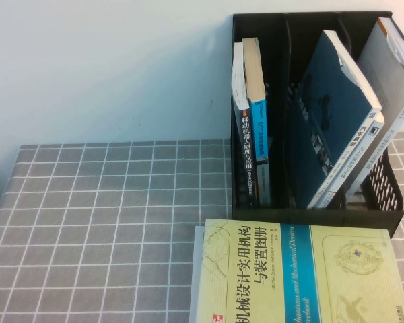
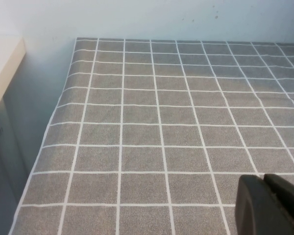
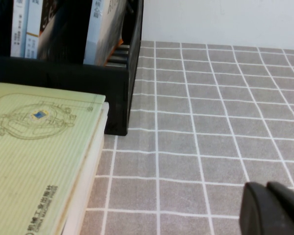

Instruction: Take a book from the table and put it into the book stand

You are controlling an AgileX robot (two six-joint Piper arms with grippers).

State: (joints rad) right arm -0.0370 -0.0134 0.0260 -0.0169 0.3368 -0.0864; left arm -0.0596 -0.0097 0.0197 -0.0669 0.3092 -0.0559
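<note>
The black book stand [image 1: 384, 202] stands at the back right of the grey checked table [image 1: 108, 222]. Two large thin books, one with a dark blue cover [image 1: 330, 114], stand in its middle slot and lean to the right. The stand also shows in the right wrist view [image 3: 122, 98]. Neither gripper shows in the high view. My left gripper [image 2: 265, 180] is shut and empty over bare cloth near the table's left edge. My right gripper [image 3: 267, 187] is shut and empty over bare cloth, to the right of the stand.
A pale yellow-green book with a blue band [image 1: 303, 276] lies flat in front of the stand, on top of a white book [image 1: 196, 269]. Two thin books [image 1: 252, 134] stand in the left slot. A grey-white paperback [image 1: 390, 74] leans in the right slot.
</note>
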